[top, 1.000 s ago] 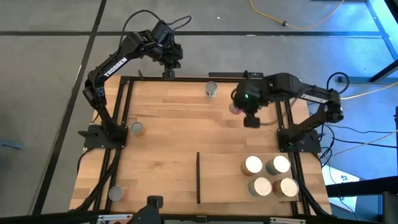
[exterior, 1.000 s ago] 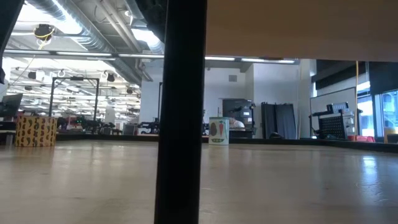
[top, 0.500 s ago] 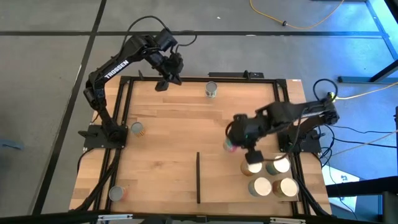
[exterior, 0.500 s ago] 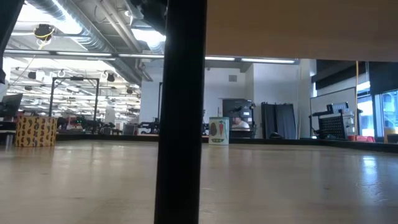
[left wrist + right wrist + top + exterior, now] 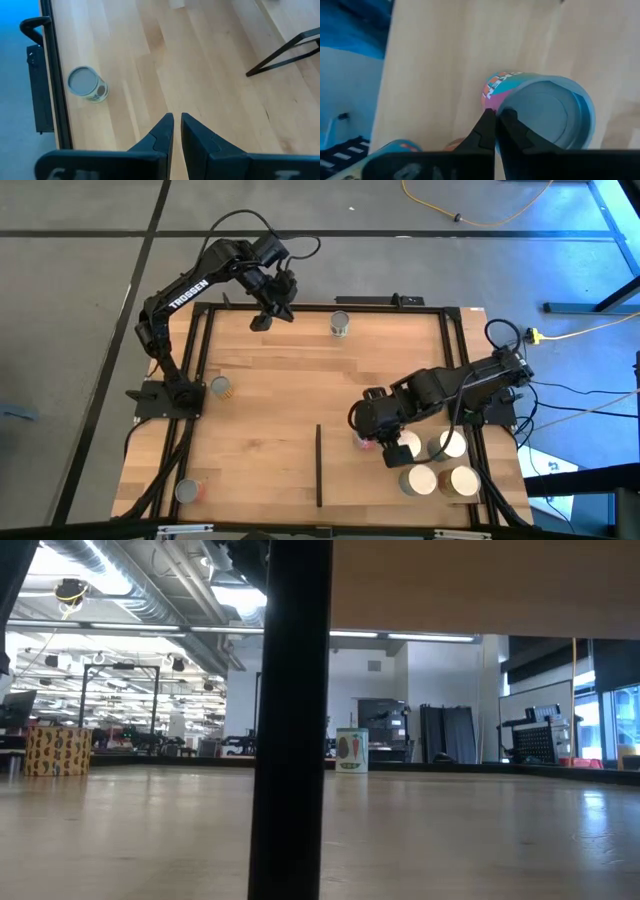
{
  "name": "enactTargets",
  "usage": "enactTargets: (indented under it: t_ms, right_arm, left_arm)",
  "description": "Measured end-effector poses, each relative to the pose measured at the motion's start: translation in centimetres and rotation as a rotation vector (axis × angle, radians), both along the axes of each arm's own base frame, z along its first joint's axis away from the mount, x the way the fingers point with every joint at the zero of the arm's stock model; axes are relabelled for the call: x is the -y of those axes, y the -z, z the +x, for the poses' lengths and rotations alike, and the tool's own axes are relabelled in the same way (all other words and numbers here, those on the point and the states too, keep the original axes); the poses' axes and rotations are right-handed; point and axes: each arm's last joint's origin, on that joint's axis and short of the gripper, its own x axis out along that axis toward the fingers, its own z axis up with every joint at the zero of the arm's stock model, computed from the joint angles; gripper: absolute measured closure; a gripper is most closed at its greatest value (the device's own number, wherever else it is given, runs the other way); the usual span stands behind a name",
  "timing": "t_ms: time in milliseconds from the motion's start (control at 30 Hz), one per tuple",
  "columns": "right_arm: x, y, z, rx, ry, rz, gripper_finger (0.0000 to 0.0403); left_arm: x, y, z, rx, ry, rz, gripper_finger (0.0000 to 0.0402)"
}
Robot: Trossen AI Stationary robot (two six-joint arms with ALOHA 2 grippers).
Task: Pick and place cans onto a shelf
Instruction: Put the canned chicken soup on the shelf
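My right gripper (image 5: 366, 432) is over the pale-wood shelf (image 5: 350, 480), just past its black strip (image 5: 319, 465), and is shut on a can with a pink and teal label (image 5: 540, 112), also seen in the high view (image 5: 361, 443). Several cans with pale tops (image 5: 432, 463) stand upright on the shelf beside it. My left gripper (image 5: 262, 321) is shut and empty over the table's far left corner. One can (image 5: 340, 325) stands by the far edge and also shows in the low view (image 5: 351, 750). Another can (image 5: 88, 84) stands by the left edge. My right gripper pinches the can's top rim (image 5: 496, 106) between its two fingers, one on the label side and one on the lid side. The fingers come from above, pointing down. The can hangs below them, over the shelf; whether its base touches the shelf, I cannot tell.
Another can (image 5: 188, 490) stands at the near left corner. The black frame rail (image 5: 330, 305) runs round the tabletop. Bare wood lies between the strip and the left-edge can (image 5: 220, 387).
My right gripper has carried the pink-labelled can from the far right of the table toward the near edge, to the shelf beside the standing cans. My left gripper has come from beyond the far edge toward the near edge, to just over the far left corner.
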Motion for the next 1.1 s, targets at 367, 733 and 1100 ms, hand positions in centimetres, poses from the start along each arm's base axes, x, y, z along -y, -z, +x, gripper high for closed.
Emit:
enactTargets:
  t_ms: [367,733,1100]
  right_arm:
    - [-0.55,0.03,-0.35,-0.022,-0.037,0.025,0.0395]
    - [-0.56,0.02,-0.46,-0.034,-0.063,0.042,0.0351]
    - [-0.56,-0.03,-0.44,-0.027,-0.066,0.042,0.0344]
  left_arm:
    - [0.0,0.0,0.0,0.0,0.0,0.0,0.0374]
    - [0.0,0.0,0.0,0.0,0.0,0.001,0.0374]
    - [0.0,0.0,0.0,0.0,-0.001,0.0,0.0374]
